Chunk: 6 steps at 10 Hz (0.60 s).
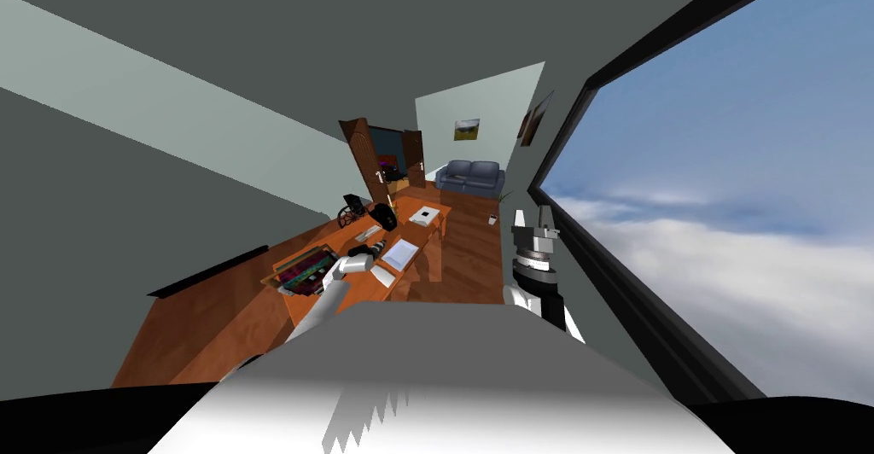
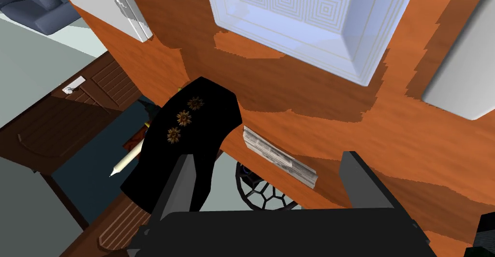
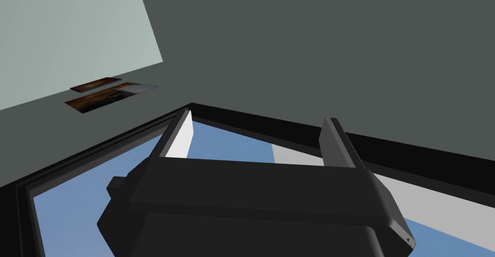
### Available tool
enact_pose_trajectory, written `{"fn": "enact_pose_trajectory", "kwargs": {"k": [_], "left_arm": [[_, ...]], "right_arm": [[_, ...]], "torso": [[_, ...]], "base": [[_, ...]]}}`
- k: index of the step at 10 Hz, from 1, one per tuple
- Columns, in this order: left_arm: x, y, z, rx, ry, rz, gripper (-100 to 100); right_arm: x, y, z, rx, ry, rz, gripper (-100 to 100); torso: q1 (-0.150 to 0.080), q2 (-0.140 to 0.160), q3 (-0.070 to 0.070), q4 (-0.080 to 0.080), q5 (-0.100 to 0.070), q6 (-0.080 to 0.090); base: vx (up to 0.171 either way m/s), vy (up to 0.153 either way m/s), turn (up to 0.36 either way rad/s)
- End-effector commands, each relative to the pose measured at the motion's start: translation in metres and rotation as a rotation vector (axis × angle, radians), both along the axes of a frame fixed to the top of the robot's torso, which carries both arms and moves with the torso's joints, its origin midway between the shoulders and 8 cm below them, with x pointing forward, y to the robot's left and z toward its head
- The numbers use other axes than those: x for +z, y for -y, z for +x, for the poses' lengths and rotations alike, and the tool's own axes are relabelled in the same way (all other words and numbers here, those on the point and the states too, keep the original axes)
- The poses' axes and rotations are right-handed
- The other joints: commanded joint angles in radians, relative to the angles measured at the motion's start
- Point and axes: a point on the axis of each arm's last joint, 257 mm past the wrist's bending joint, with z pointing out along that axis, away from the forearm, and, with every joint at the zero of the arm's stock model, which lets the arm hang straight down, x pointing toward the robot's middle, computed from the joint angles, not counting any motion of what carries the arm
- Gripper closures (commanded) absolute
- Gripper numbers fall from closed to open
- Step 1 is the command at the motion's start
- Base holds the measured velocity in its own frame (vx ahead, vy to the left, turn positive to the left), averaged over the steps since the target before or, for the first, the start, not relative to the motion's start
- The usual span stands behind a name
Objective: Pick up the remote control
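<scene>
The left end effector hangs over the wooden table with its two fingers spread wide, holding nothing. The remote control, a slim grey bar with a ribbed face, lies flat on the table right at its edge. It sits just beyond the fingertips, in line with the gap between them, and neither finger touches it. Just beside the remote control, on the side of one finger, is a black object with three small flower-like marks; its near part is hidden behind that finger. Further along the table from the remote control is a white square tray with a pattern of concentric squares inside. A plain white flat thing lies beside the tray. The right end effector is raised near the big window, well apart from the table, with its fingers parted wide and empty
</scene>
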Motion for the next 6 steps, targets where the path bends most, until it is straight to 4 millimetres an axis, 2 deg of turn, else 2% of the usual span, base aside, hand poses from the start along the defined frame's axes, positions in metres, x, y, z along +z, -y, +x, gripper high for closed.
{"fn": "enact_pose_trajectory", "kwargs": {"k": [1, 5, 6], "left_arm": [[-0.018, -0.001, -0.007, 0.004, -0.072, -0.01, -100], [-0.051, -0.01, -0.03, 0.02, -0.218, -0.034, -100], [-0.053, -0.009, -0.033, 0.021, -0.234, -0.036, -100]], "right_arm": [[0.0, 0.0, 0.0, 0.0, 0.0, 0.0, 0], [0.0, 0.0, 0.0, 0.0, 0.0, 0.0, 0], [0.0, 0.0, 0.0, 0.0, 0.0, 0.0, 0]], "torso": [[0.0, 0.0, 0.0, 0.0, 0.0, 0.0], [0.0, 0.0, 0.0, 0.0, 0.0, 0.0], [0.0, 0.0, 0.0, 0.0, 0.0, 0.0]], "base": [[0.013, 0.008, -0.1], [0.008, 0.01, -0.06], [0.006, 0.011, -0.058]]}}
